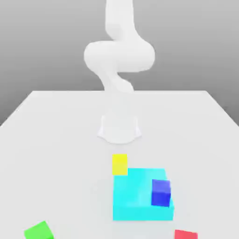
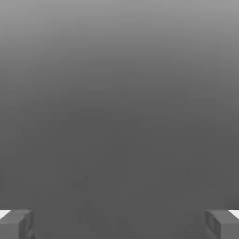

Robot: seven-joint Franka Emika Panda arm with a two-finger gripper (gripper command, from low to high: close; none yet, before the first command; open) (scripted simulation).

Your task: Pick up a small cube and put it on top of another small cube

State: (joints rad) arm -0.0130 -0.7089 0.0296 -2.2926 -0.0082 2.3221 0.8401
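The small red cube (image 1: 186, 234) lies on the white table at the near edge of the exterior view, toward its right, partly cut off by the frame. The small deep blue cube (image 1: 161, 192) sits on the right part of a large flat cyan block (image 1: 133, 200). In the hand view my gripper (image 2: 119, 225) is open, its two grey fingertips (image 2: 16, 225) far apart, with nothing between them and a plain grey backdrop beyond. The white arm (image 1: 119, 56) rises from its base and leaves the frame at the top.
A yellow cube (image 1: 119, 164) stands against the cyan block's far left corner. A green cube (image 1: 38, 231) lies at the near left. The arm's round base (image 1: 119, 130) stands mid-table behind the blocks. The white table (image 1: 56, 140) spreads wide on both sides.
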